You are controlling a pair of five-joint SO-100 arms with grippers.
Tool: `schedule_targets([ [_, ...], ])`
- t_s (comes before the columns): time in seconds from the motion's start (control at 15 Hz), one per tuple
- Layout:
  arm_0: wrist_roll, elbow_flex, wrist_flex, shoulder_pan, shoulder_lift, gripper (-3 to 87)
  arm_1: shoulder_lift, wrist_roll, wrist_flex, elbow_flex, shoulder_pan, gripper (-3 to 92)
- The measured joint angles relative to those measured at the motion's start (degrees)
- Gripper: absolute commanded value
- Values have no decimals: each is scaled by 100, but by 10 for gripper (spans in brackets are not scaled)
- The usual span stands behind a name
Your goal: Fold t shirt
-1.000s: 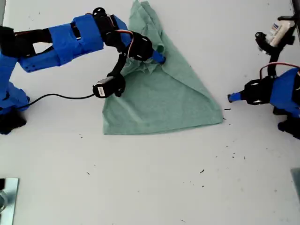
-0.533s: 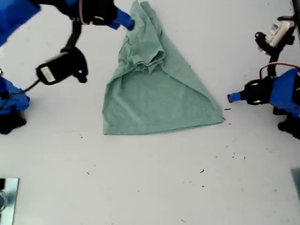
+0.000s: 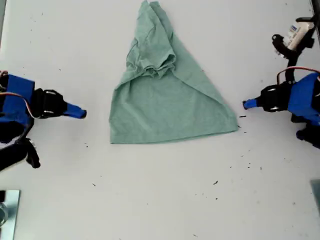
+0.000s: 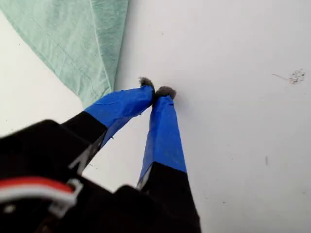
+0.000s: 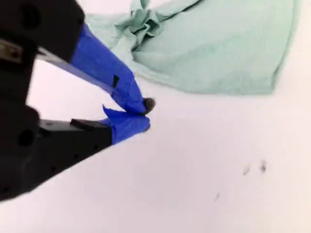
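**Cloth and claws, seen from above.** The t shirt (image 3: 167, 107) lies flat on the white counter (image 3: 165, 200), a little toward the far side and about midway across the exterior view. It is gathered into a rough triangle. The apex points to the far edge, the straight hem forms the near side, and a bunched ridge of folds sits across the upper middle.

My first claw (image 3: 245, 104) is at the exterior view's right, its blue-taped tips aimed at the cloth. It rests just beside the hem's right corner and is apart from the cloth. In the first wrist view the tips (image 4: 158, 91) meet with nothing between them, and the shirt corner (image 4: 92, 73) lies close by, not touching.

My second claw (image 3: 84, 114) is at the exterior view's left, level with the lower half of the shirt and clear of its left edge. In the second wrist view the tips (image 5: 145, 114) are likewise pressed together and empty, with a band of bare counter separating them from the cloth (image 5: 218, 53).

**Edges and room.**
- Bare counter surrounds the shirt on all sides, and the widest stretch is on the near side.
- That near stretch carries only scattered dark specks (image 3: 216, 183).
- A metallic object (image 3: 7, 210) occupies the near corner at the exterior view's left.
- My first claw's small white-and-black wrist camera is at the far right of the exterior view.
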Motion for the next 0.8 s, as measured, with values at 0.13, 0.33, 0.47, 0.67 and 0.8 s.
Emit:
schedule_targets([
  [0.13,-62,272,0,-35,316,-2,0,35,9,0,-35,24],
  [0.33,9,334,9,-9,501,-2,-650,325,202,-650,-589,24],
  [0.47,26,334,9,0,501,-2,-2874,62,782,-2988,-650,73],
  [0.67,44,334,9,0,501,-2,-6231,-738,1942,-6882,-870,342],
  [0.8,79,334,9,0,501,-2,-7295,-1266,2083,-7901,-958,343],
])
